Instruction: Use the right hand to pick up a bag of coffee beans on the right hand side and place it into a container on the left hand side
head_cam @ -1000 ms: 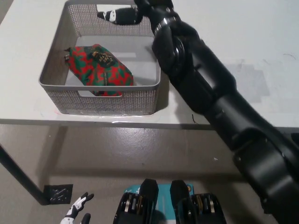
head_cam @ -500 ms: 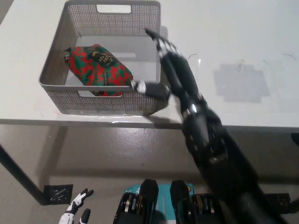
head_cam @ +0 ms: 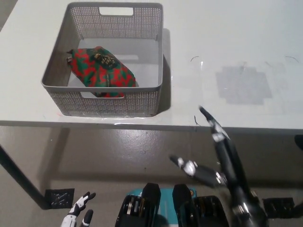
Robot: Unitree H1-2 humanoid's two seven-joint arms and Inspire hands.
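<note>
Bag [head_cam: 102, 71]: red-and-green patterned pouch, lying flat on the floor of the basket, toward the 9 o'clock side and front wall, dark label facing up. Judged delivered; placement step looks complete.

Basket [head_cam: 113, 101]: grey perforated bin with handle cut-outs, at 11 o'clock on the tabletop, front wall near the table edge.

Tabletop [head_cam: 227, 42]: white, with a grey rectangular patch at 2 o'clock of the view; nothing else resting on it.

Right hand [head_cam: 213, 156]: black, at 5 o'clock, below and in front of the table edge, well apart from the basket. Fingers [head_cam: 208, 118] spread apart, holding nothing; one fingertip overlapping the table edge in the view.

Left hand [head_cam: 78, 215]: white, low at 7 o'clock, resting beside the body, fingers apart, empty.

Risks, as judged from this layout:
- Spread fingers near the table edge; an upward swing could clip the underside or rim of the tabletop.
- Basket close to the front edge; a knock from the arm could shove it off or tip the bag out.
</note>
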